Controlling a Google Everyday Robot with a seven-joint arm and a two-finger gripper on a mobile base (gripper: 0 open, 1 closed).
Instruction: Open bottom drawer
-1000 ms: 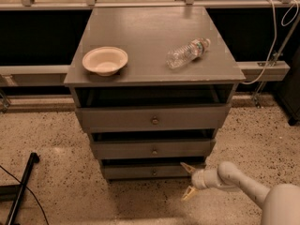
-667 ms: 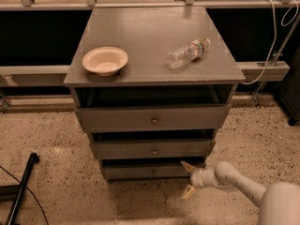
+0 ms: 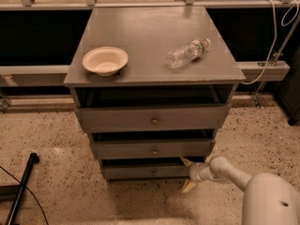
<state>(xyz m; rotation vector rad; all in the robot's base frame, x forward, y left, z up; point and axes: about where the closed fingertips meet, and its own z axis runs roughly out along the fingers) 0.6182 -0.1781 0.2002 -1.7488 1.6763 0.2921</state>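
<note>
Slightly moved since earlier frames: white two-finger gripper still low at right end of bottom drawer. Fingers spread wide, clamping nothing; upper fingertip by drawer's top right corner, contact cannot be told.

Cream round bowl upright on grey cabinet top, left side; clear plastic bottle lying on its side, right.

Slim grey wooden bottom drawer, small brassy centre knob, lowest of three, front set back under middle drawer.
</note>
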